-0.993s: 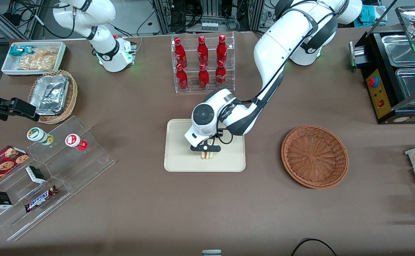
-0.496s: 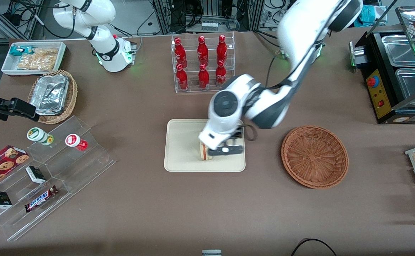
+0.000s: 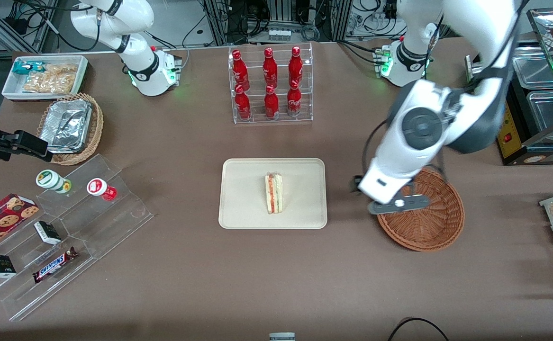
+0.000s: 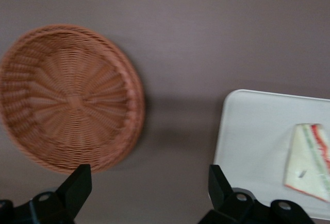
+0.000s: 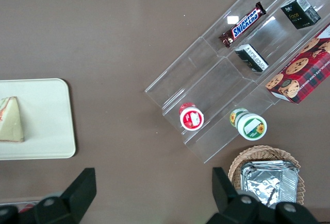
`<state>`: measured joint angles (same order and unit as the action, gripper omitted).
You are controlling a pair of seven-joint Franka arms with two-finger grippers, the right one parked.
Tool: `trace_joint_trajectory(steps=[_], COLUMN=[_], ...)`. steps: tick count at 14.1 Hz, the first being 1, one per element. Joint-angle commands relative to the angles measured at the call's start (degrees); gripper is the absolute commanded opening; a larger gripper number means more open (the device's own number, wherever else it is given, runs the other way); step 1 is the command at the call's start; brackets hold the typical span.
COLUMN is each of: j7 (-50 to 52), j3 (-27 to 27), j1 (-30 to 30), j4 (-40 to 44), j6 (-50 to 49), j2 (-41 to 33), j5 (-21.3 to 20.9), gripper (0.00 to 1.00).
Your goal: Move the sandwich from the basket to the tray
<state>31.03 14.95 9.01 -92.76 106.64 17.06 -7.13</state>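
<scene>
On the tray (image 3: 243, 199) the sandwich (image 3: 274, 193) now lies alone, near the middle, with its filling edge facing up, and nothing touches it. A second ago your gripper (image 3: 398, 204) was down on it there; half a second ago it was lifting just beside it. Now you see the arm swung away toward the working arm's end of the table (image 3: 276, 274), and the gripper hangs above the near rim of the basket (image 3: 435, 227), well apart from the tray. Its jaws stand spread, holding nothing. The basket is empty. You can take it that the release is made and the task looks complete; only the arm's retreat seems left.
</scene>
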Motion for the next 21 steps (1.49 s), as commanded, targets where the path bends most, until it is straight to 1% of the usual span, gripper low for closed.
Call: trace_joint_trajectory(steps=[1,2,4,6,9,11,21], j7=[-7.79,-10.70,-15.54,-18.71,-18.99,-18.99,-18.90], j3=[0.60,0.60,0.43,0.43,0.43,0.43,0.52], j1=[-5.82,-7.50,-11.71,-14.45,-15.25,-15.34,-15.25], j4=[-8.84,-8.59,-7.80,-6.22,-0.34,1.78,4.51], j6=[-2.73,-4.92,-8.71,-12.39,-18.55,-18.83,-18.83], j2=[-10.10,-11.43,-14.50,-16.53,-16.36,-16.27,-15.92], j5=[0.53,1.58,5.79,7.47,7.39,7.39,6.60], gripper=[1.00,1.00,1.00,1.00,1.00,1.00,1.00])
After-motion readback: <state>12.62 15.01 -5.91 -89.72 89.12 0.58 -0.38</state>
